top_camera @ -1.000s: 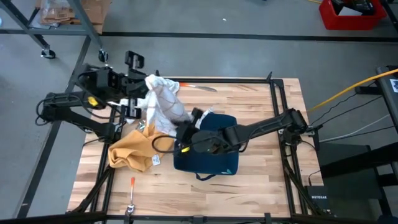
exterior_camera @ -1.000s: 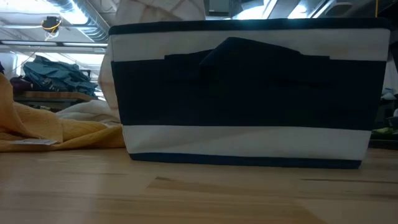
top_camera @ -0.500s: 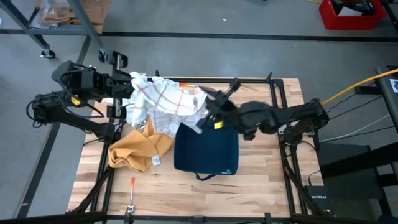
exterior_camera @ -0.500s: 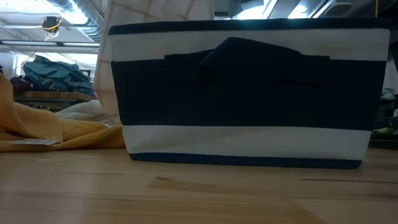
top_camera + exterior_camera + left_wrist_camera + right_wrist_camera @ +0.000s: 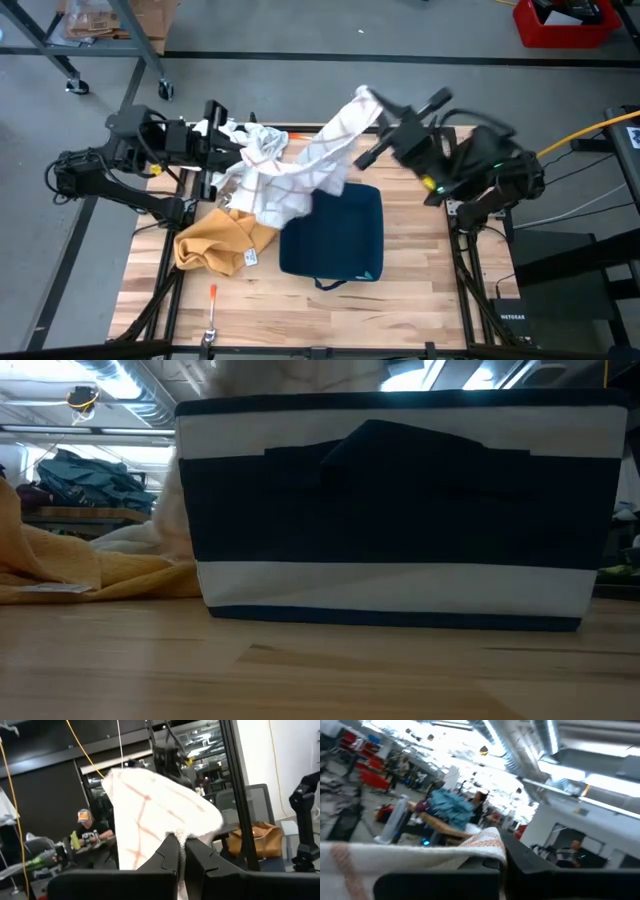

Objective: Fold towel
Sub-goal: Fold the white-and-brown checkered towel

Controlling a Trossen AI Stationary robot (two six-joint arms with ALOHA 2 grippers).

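The left claw (image 5: 222, 130) sits at the upper left of the high view, above the table's back left corner, its fingers (image 5: 170, 851) pressed together on a bunched corner of the towel (image 5: 290, 170). In the left wrist view the cloth (image 5: 150, 815) rises out from between those fingers as a white sheet with thin orange lines.

The right claw (image 5: 368, 98) is in the upper middle of the high view, raised over the back edge of the table (image 5: 420, 270), and it too is clamped on the towel, pinching the opposite end. In the right wrist view a hem with an orange stripe (image 5: 480, 845) lies across its fingers (image 5: 520, 857).

Between the two claws the towel hangs in the air, white with an orange check, stretched in a loose diagonal from upper right down to the left and sagging in crumpled folds near the middle.

Under its lower edge stands a dark blue basket (image 5: 335, 235) at the centre of the table; the low view fills with that basket's navy and white banded side (image 5: 400, 510). Left of it lies a crumpled yellow cloth (image 5: 215, 245). A small orange-handled tool (image 5: 213, 292) lies near the front left edge.
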